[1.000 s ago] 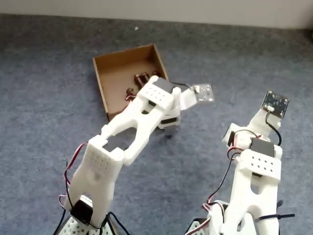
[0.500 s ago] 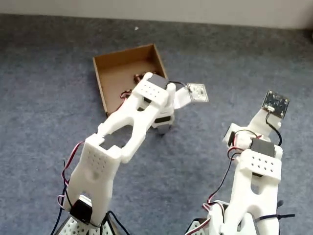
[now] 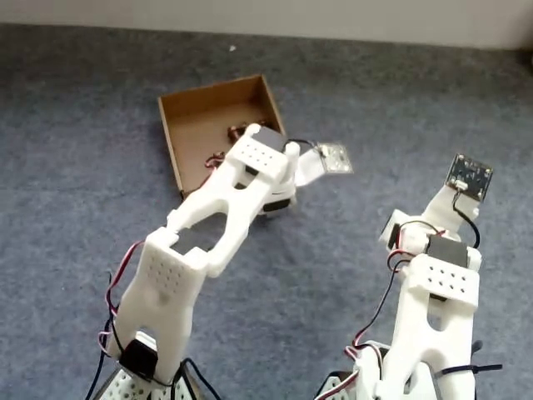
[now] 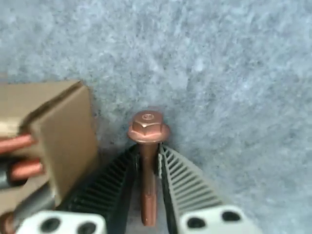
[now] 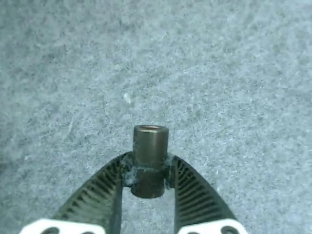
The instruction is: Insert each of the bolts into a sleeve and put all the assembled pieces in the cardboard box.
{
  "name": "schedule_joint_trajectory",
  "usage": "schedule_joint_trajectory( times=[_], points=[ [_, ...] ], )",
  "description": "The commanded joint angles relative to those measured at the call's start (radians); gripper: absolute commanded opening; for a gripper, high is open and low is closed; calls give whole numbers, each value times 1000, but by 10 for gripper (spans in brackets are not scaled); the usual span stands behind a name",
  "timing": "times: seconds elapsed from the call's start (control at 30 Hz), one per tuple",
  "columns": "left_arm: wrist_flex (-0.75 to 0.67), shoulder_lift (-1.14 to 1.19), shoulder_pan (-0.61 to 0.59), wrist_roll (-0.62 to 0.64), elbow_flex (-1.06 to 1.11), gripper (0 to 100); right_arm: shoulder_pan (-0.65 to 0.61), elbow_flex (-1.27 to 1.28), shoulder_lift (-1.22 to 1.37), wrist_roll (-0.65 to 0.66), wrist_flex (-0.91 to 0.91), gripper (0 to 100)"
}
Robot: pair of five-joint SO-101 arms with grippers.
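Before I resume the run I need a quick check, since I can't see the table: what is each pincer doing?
Left pincer: closed on a copper bolt.
Right pincer: closed on a dark sleeve.

Left end effector (image 4: 147, 153) clamped (right (image 5: 149, 161) too).

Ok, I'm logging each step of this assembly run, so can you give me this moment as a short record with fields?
left gripper: shut on the bolt, head sticking out past the fingertips, over the carpet just outside a corner of the box
right gripper: shut on the sleeve, open end pointing away from the gripper, over bare carpet
box: on the carpet, open, with copper and dark pieces inside
bolt in sleeve: not yet, each is in its own gripper
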Motion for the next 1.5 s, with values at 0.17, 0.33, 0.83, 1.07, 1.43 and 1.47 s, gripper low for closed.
schedule_joint_trajectory(
  times=[0.17, 0.33, 0.83, 1.07, 1.43, 1.47],
  points=[
    [150, -334, -16, 149, -22, 5, 7, -27, -41, 0, 44, 4],
    [192, -512, -24, 238, 4, 5, -61, -28, -251, 2, 71, 4],
    [-135, -1277, -1, 413, 714, 5, -363, 108, -645, -3, 70, 4],
    [-273, -1586, -2, 540, 967, 5, -492, 124, -733, 0, 42, 4],
    [-454, -1997, 5, 776, 1161, 5, -719, 409, -1035, 146, -209, 4],
    [-473, -2023, 5, 793, 1182, 5, -739, 437, -1055, 161, -232, 4]
  ],
)
